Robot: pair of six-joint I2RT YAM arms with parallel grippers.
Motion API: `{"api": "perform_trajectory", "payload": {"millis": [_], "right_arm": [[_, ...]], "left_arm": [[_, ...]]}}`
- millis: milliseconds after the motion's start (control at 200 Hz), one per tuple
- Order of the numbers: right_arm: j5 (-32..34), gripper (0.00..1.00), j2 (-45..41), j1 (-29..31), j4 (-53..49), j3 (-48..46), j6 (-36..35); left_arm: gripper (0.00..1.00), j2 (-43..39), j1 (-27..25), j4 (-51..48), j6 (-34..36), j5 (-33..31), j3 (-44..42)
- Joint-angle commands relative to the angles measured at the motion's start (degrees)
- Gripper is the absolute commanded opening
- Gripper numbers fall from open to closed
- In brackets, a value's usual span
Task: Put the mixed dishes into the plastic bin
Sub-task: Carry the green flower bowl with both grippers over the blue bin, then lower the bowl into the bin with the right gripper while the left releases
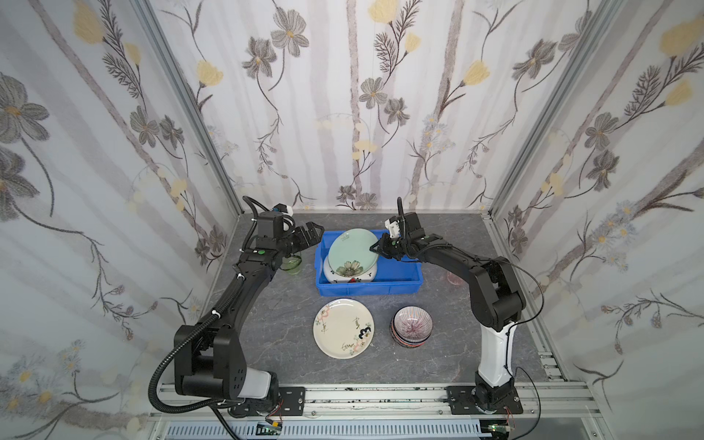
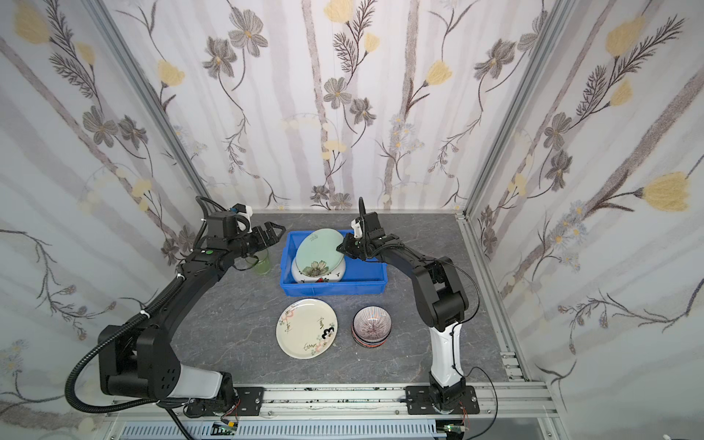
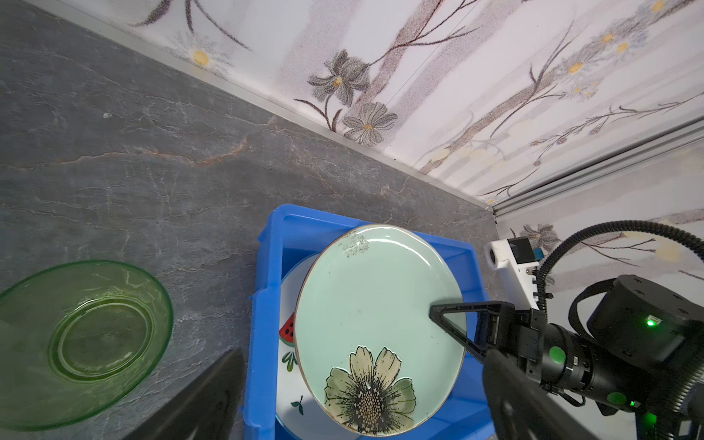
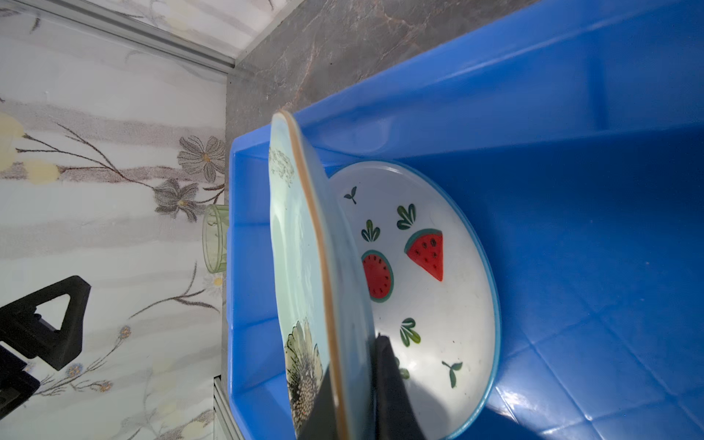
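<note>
My right gripper point(image 1: 375, 247) point(image 4: 350, 392) is shut on the rim of the pale green flower plate point(image 1: 352, 253) point(image 4: 301, 247). It holds the plate tilted on edge inside the blue plastic bin point(image 1: 404, 282) point(image 4: 571, 152), over the watermelon plate point(image 1: 365, 276) point(image 4: 438, 285) that lies flat in the bin. My left gripper point(image 1: 310, 234) point(image 3: 362, 354) hangs open just outside the bin's left wall, holding nothing, above a green tumbler point(image 1: 291, 263) point(image 3: 84, 343). In front of the bin, a cream plate point(image 1: 343, 328) and a stack of striped bowls point(image 1: 412, 324) sit on the table.
A pink tumbler point(image 1: 453, 278) shows partly behind my right arm, to the right of the bin. The right half of the bin floor point(image 2: 362, 272) is bare. Flowered walls close in the back and both sides, and a metal rail point(image 1: 381, 400) runs along the front.
</note>
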Motion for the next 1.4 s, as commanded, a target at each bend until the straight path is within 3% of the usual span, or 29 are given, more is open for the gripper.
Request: {"api": "perform_trajectory", "payload": {"millis": [0, 949, 1399], "right_arm": [[-2.23, 0.00, 0.81, 0.28, 6.73, 0.60, 0.90], [-1.62, 0.00, 3.99, 1.69, 10.04, -2.48, 2.59], [1.65, 0.32, 3.71, 1.63, 6.58, -2.79, -0.45]], "left_arm": [[1.00, 0.04, 0.13, 0.52, 1.44, 0.65, -1.47], [1.00, 0.52, 0.13, 0.49, 1.15, 2.45, -2.88], [1.00, 0.86, 0.13, 0.47, 0.86, 2.86, -2.88]]}}
